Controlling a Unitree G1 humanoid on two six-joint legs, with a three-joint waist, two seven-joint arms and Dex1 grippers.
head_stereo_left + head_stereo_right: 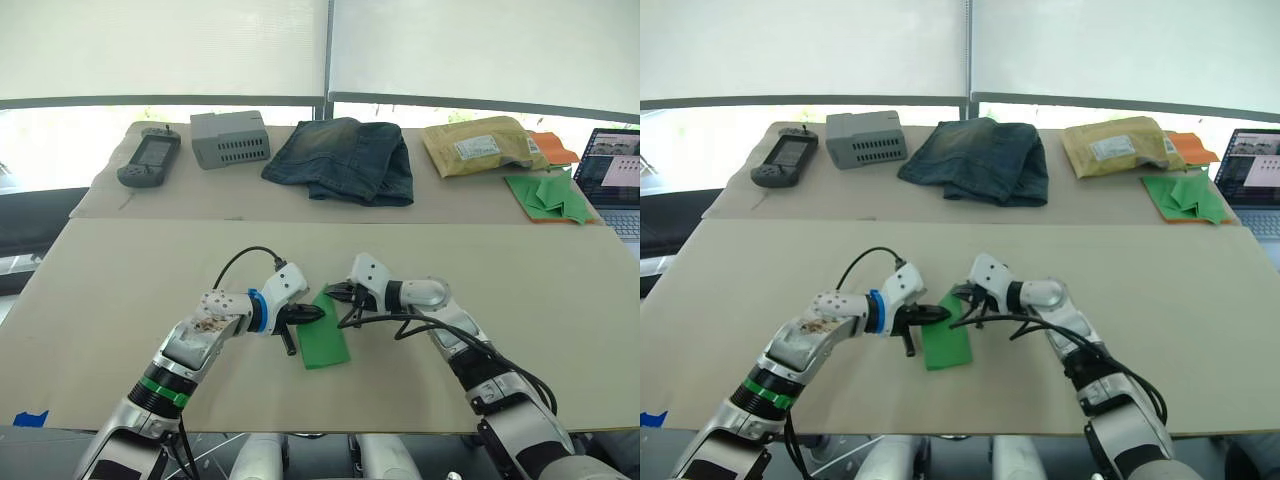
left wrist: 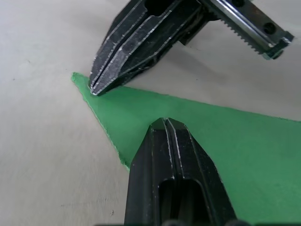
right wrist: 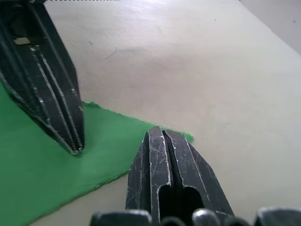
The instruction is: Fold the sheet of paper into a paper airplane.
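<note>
At lower centre, the green sheet of paper (image 1: 324, 343) is pressed flat by both closed grippers, left gripper (image 1: 312, 313) and right gripper (image 1: 335, 292); creases should be pressed slowly.

Both grippers meet mid-frame, just below center: left gripper (image 1: 312, 314) and right gripper (image 1: 338, 293) touch the top end of the folded sheet of paper (image 1: 325, 343), flat on the tan table (image 1: 520, 300). Jeans (image 1: 345, 158) up top.
</note>
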